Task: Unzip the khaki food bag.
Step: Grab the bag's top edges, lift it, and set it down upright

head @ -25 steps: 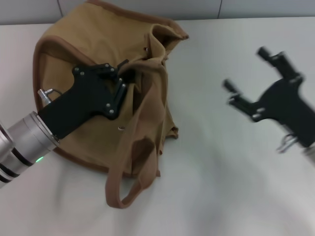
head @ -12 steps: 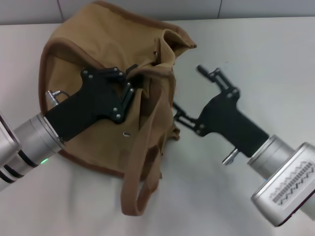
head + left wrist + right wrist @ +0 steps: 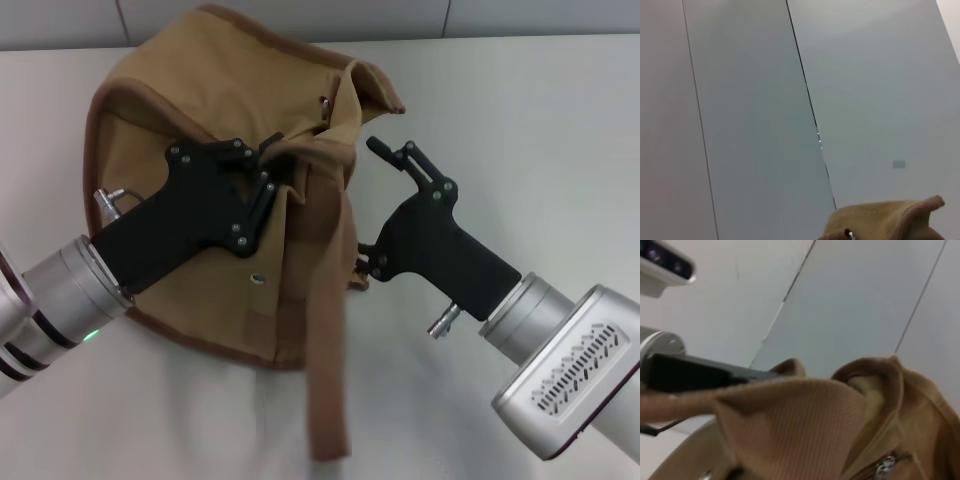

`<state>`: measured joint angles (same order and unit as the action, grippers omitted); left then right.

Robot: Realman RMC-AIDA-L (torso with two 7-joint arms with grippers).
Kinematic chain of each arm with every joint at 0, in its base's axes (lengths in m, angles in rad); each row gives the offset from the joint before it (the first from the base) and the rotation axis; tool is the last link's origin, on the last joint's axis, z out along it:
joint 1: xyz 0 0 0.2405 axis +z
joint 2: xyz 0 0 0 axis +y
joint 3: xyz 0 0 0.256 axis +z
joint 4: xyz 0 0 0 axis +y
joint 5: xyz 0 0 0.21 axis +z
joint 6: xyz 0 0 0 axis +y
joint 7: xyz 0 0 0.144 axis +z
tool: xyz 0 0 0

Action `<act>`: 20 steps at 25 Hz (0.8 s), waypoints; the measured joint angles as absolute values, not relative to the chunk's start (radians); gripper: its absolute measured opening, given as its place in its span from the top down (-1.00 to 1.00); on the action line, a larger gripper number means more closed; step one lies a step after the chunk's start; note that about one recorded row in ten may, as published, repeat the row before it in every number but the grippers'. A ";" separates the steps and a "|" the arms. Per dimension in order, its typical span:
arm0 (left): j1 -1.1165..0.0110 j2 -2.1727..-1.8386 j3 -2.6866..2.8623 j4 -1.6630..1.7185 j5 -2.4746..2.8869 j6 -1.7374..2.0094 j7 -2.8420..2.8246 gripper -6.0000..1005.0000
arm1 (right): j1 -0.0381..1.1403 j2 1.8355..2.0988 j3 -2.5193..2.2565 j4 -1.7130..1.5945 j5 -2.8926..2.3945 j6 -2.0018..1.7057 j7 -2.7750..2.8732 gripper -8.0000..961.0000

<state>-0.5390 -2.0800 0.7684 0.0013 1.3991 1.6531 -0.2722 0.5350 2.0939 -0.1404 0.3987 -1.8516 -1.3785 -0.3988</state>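
The khaki food bag [image 3: 190,110] lies slumped on the white table, tan with brown trim. My left gripper [image 3: 268,168] is shut on a strap handle at the bag's top middle. The strap [image 3: 325,330] hangs down from it toward the table's front. My right gripper [image 3: 372,205] is open against the bag's right side, with the bag's edge just beyond its fingertips. The right wrist view shows the strap [image 3: 790,415] close up and a metal zipper pull [image 3: 885,467] below it. The left wrist view shows only a bag corner [image 3: 885,220].
The white table [image 3: 540,120] extends to the right of the bag. A grey panelled wall [image 3: 300,15] runs along the back edge. A small metal snap [image 3: 258,279] shows on the bag's front.
My right gripper has swung in from the far right to the bag's right side. The left gripper has shifted the bag slightly right, and the looped strap now hangs straight.
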 joint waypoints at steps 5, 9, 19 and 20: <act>-0.534 -2.080 0.769 0.000 1.400 1.671 -0.266 0.87 | 0.537 2.094 -0.091 0.415 -1.852 -1.372 -0.324 -0.55; -0.529 -2.080 0.769 0.000 1.400 1.681 -0.264 0.87 | 0.552 2.094 -0.088 0.410 -1.853 -1.339 -0.253 -0.51; -0.526 -2.080 0.778 0.000 1.400 1.687 -0.264 0.86 | 0.550 2.094 -0.097 0.414 -1.861 -1.331 -0.257 0.25; -0.527 -2.080 0.780 0.000 1.400 1.687 -0.264 0.86 | 0.549 2.094 -0.097 0.414 -1.870 -1.334 -0.257 0.35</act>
<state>-0.5266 -2.0800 0.7796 0.0000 1.3995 1.6873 -0.2638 0.5485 2.0939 -0.0965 0.4138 -1.8704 -1.3335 -0.2572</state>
